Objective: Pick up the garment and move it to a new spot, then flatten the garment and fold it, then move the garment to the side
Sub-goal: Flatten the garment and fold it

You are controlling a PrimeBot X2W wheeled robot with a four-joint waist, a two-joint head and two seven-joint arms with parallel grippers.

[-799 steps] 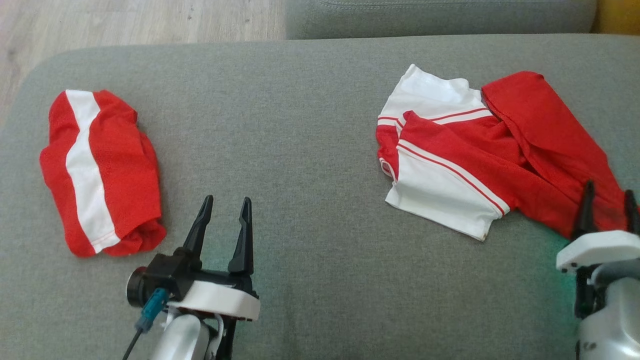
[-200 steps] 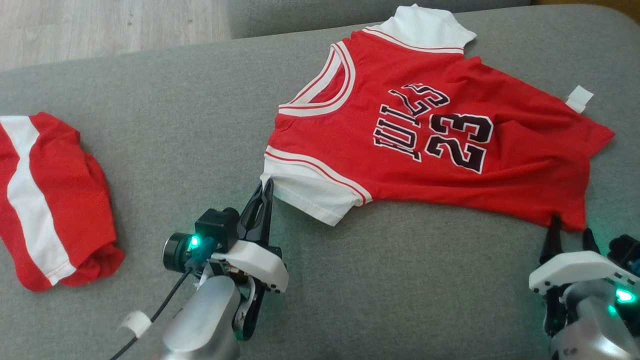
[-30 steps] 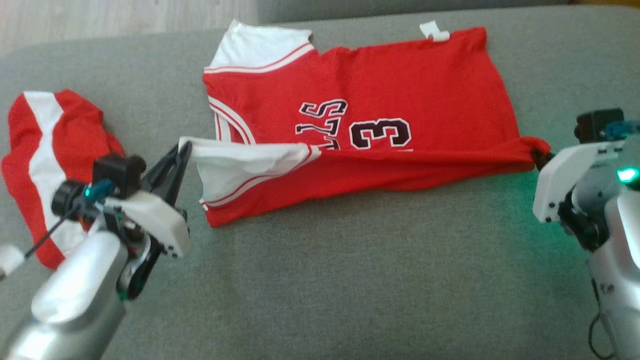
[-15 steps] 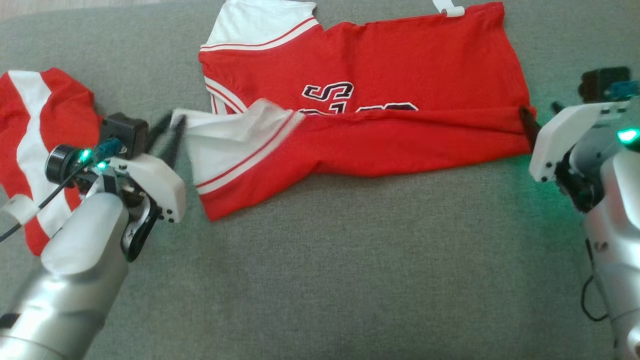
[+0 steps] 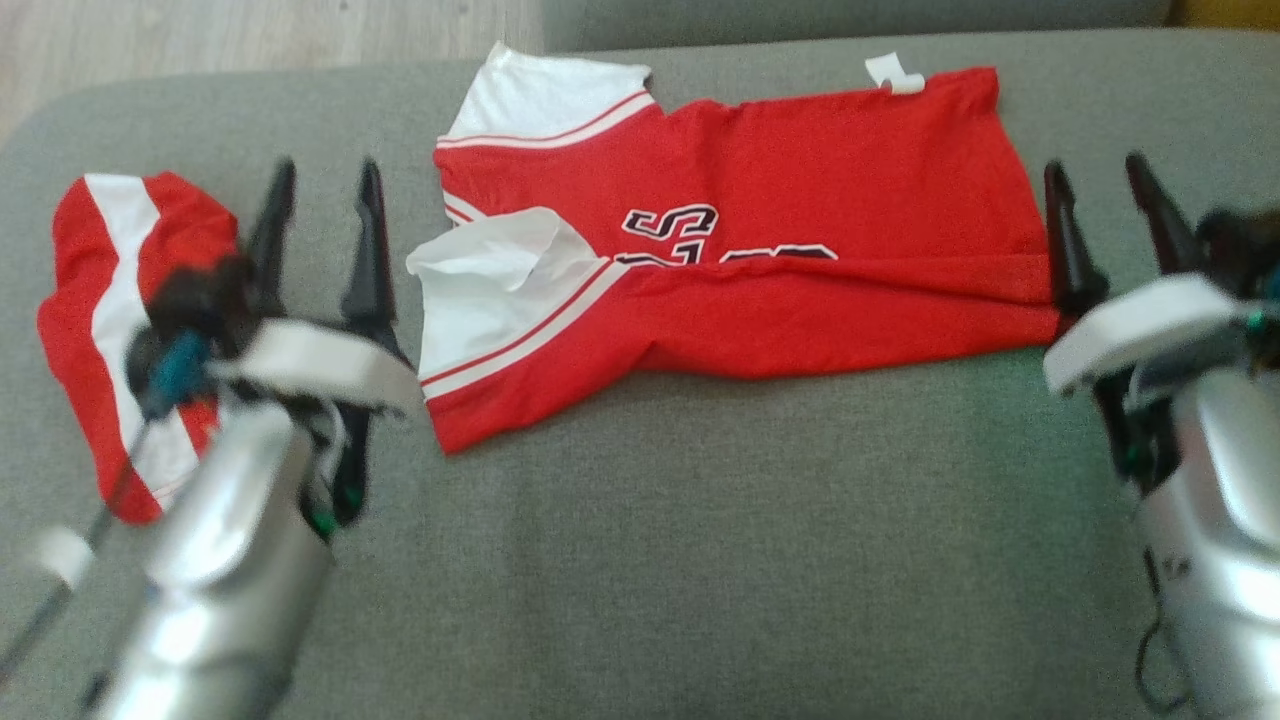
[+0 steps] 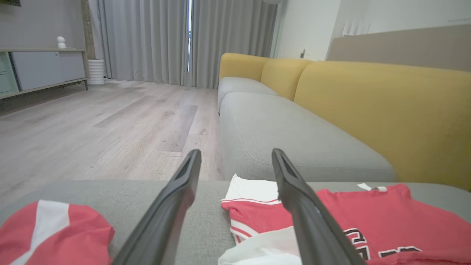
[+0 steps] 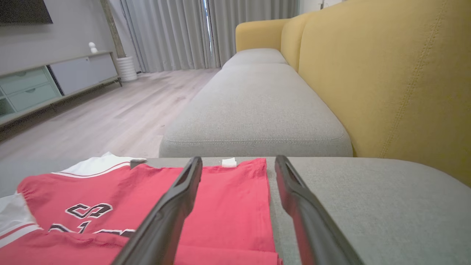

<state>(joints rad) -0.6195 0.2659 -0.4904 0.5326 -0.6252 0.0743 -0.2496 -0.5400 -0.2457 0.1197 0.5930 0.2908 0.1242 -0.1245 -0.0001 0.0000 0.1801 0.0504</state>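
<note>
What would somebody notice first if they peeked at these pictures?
The bright red jersey grabs you first, lying half folded in the middle of the grey cushion. The left gripper and the right gripper stand open at its two ends. Another red and white garment lies at the far left.

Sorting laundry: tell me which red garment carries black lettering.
The half-folded jersey in the middle, white-sleeved, black letters across it; the bundled garment at the left shows a white stripe, no lettering.

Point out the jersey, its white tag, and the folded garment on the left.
jersey (image 5: 800, 160), head view, red body above the lettering.
white tag (image 5: 893, 75), head view, middle of the tag.
folded garment (image 5: 125, 270), head view, its white stripe.
</note>
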